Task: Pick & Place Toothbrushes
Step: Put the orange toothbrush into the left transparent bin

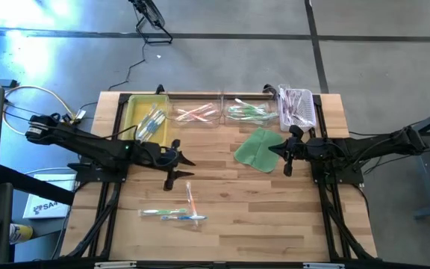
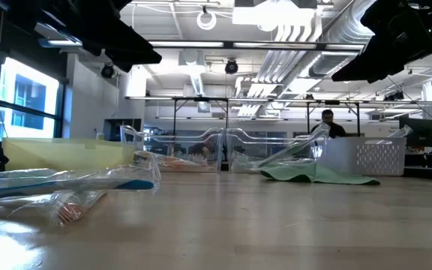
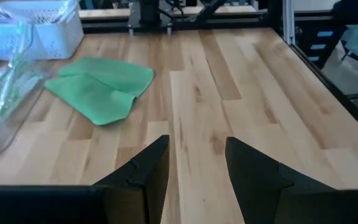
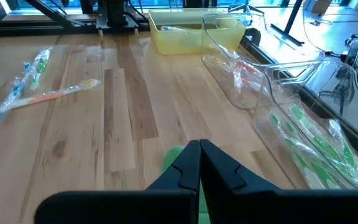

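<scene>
Toothbrushes [image 1: 172, 214] are loose on the table [image 1: 275, 217], a small crossed group lying just in front of the left gripper [image 1: 179, 164] and nearer the table's front edge. More of them are already sorted in the bins behind the grippers: a yellow bin [image 1: 134, 113], two clear bins [image 1: 196, 113], and a white basket [image 1: 297, 107].

We judge the main risk to be the grasp itself. The loose brushes overlap and their wrappers are glossy, so the fingers could slip off one or lift two together. A second risk is the sorting, since a brush could go into the wrong bin if its colour is read badly through the wrapper.

Our left gripper is released and holds nothing; only bare wood shows between its fingers [image 3: 143, 174]. Its arm reaches in from the left side, well above the table, and points toward the centre.

Our right gripper [image 1: 288, 153] is clenched and empty. It waits over the edge of the green cloth [image 1: 256, 149], and its arm stretches in from the right side.
</scene>
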Robot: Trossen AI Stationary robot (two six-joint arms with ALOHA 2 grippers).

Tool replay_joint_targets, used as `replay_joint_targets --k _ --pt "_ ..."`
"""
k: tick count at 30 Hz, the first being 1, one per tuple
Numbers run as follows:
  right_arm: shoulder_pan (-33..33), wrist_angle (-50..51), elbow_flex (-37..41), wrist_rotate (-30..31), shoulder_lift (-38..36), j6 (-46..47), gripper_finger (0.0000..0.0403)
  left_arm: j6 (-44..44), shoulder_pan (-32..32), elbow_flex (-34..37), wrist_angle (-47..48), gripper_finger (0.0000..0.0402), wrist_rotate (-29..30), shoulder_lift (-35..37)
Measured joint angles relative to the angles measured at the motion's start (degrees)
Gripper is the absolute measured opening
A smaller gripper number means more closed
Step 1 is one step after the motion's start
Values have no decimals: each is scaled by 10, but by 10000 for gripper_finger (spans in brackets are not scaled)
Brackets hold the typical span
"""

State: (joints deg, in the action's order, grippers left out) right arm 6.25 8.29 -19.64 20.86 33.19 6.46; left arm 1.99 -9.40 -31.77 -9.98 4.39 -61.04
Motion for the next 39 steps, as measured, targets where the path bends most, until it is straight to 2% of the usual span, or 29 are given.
replay_joint_targets --k 23,25,29,34,39 --pt "0 17 0 0 0 -3 2 49 0 0 -6 152 7 -11" --pt "0 17 0 0 0 -3 2 98 0 0 -6 152 10 -11" --pt "0 19 0 0 0 -3 2 267 0 0 -5 152 18 -11" --pt "0 19 0 0 0 -3 2 422 0 0 -4 152 11 -11" --pt "0 26 0 0 0 -7 2 465 0 -5 1 152 36 -11"
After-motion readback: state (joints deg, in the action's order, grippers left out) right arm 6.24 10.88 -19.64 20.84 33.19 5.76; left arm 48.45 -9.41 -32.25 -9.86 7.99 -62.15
